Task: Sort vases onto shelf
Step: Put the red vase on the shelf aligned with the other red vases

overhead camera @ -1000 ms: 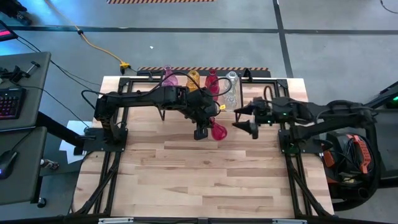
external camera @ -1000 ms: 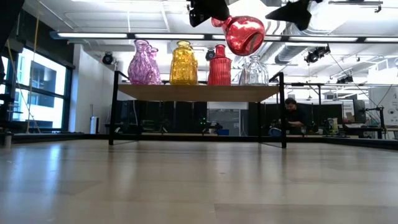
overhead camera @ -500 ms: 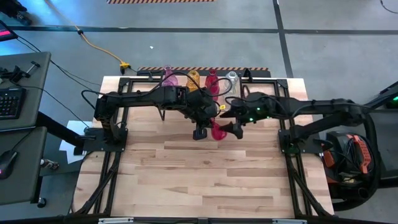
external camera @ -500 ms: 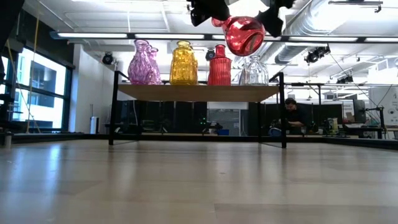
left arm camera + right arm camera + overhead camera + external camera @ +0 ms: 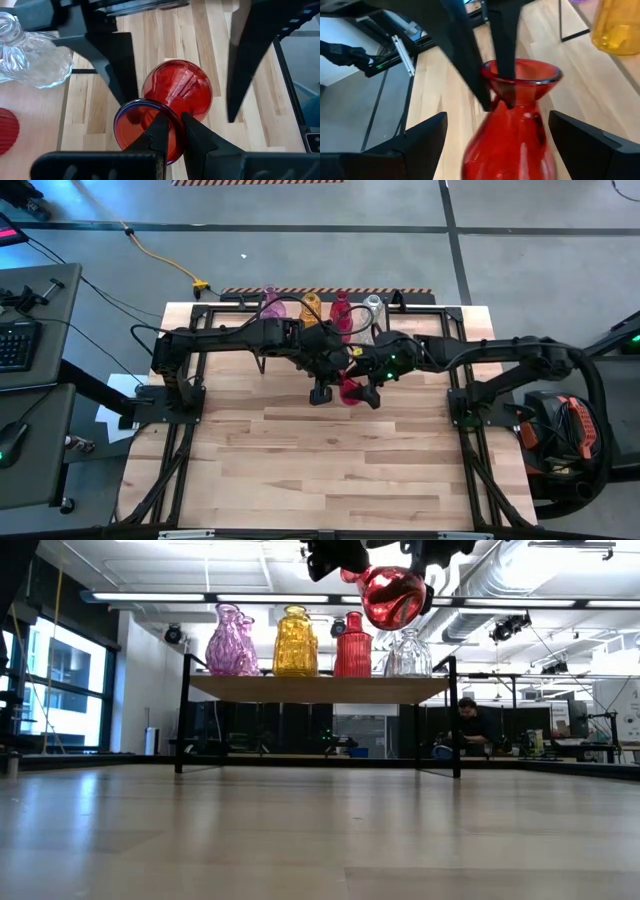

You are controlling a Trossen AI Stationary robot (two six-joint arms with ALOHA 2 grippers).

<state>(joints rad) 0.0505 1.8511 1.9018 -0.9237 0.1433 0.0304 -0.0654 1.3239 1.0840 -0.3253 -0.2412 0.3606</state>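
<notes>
A red vase [image 5: 393,595] hangs tilted high over the table, in front of the shelf [image 5: 320,688], with my left gripper [image 5: 174,125] shut on its mouth. My right gripper [image 5: 497,120] is open. Its two fingers stand on either side of the vase's round body [image 5: 180,90], with a gap showing on each side. On the shelf stand a pink vase [image 5: 232,640], a yellow vase [image 5: 295,642], a ribbed red vase [image 5: 352,645] and a clear vase [image 5: 408,652], each on its base. My left gripper pinches the red vase's flared rim [image 5: 172,114], with one finger [image 5: 506,60] inside the mouth and the other [image 5: 470,65] outside it. The fingers come slanting down from the table's left. The vase hangs clear of the table, mouth up and body tipped toward the right arm.
The shelf [image 5: 320,315] stands at the table's far edge, close behind both grippers. The wooden tabletop [image 5: 320,460] stretches out toward the near edge. A person [image 5: 468,725] sits in the room far behind the table.
My right gripper has moved toward the table's left, up to the red vase, staying open; its fingers now stand on both sides of the vase's body. The vase has kept its place and tilt.
</notes>
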